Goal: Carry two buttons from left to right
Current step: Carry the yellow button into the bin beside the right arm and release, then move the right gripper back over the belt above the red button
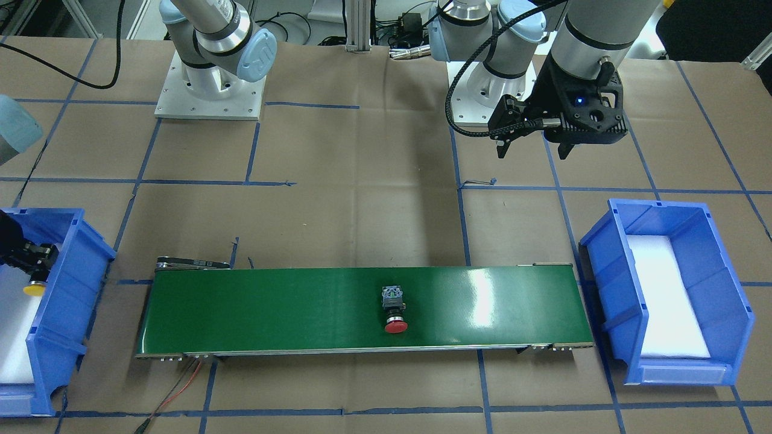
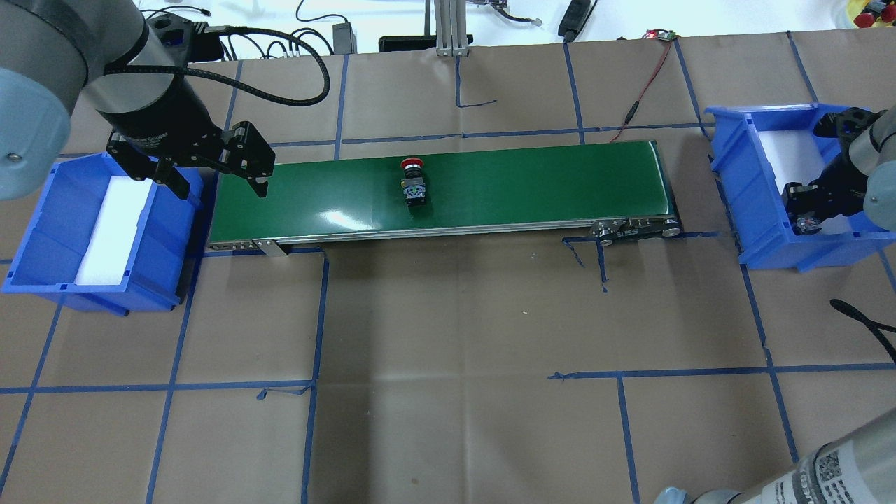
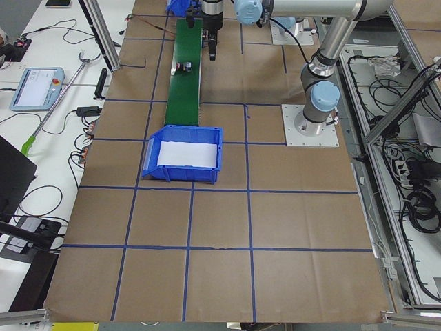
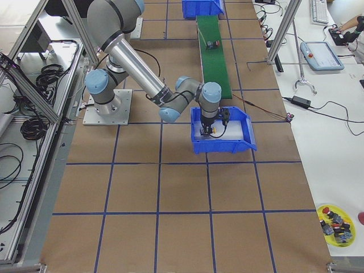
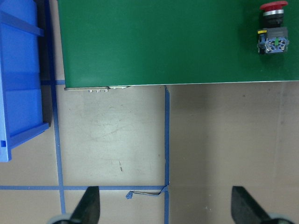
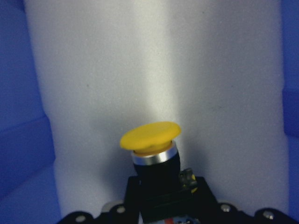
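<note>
Left end effector [image 1: 532, 150] hovers, fingers spread; right end effector [image 1: 37, 265] points down, clamped (on yellow button [image 6: 150, 135]).

Silver arms [image 1: 202, 15], blue joint caps [image 1: 257, 55], black left gripper [image 1: 532, 152], braided cable [image 1: 449, 105], maybe QR label [image 2: 833, 465]

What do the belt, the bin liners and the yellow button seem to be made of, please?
Belt: smooth green rubber or PVC, semi-gloss, since it mirrors the lamps.
Liners: white foam by the look, matte and soft.
Yellow button: the cap is probably moulded plastic with a satin finish; the collar is shiny and looks like metal.
</note>
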`<state>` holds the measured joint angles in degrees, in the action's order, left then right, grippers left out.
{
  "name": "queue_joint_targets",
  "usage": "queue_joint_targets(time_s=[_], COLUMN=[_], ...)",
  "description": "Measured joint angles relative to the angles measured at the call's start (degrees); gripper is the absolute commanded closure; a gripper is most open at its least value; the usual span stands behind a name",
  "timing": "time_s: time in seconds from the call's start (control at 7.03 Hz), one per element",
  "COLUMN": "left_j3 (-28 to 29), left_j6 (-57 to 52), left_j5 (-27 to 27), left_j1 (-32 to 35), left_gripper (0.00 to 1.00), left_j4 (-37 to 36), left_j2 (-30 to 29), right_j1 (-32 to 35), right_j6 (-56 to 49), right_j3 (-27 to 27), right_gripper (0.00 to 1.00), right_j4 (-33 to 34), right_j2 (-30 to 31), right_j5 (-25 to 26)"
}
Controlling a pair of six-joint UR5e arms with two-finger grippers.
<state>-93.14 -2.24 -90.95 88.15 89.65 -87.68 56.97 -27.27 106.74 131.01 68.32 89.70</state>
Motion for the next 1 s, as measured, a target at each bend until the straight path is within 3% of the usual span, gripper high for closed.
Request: queue_joint_targets(time_s=[0.71,1.0], left_j3=[-0.85,-0.89], left_j6=[0.31,0.29], left_j5=[0.84,0.86], left_j1=[0.01,0.01], left_gripper=[0.00,0.00], left_j4=[0.00,-0.06], left_j2=[0.85,0.87], right_j1=[0.20,0.96], right_j6=[0.32,3.34], right_j3=[-2.44,-7.76], right_gripper=[0.00,0.00], right_j4=[-1.11,-8.71], right_j2=[3.70,8.62], right_j5=[-0.12,-0.26])
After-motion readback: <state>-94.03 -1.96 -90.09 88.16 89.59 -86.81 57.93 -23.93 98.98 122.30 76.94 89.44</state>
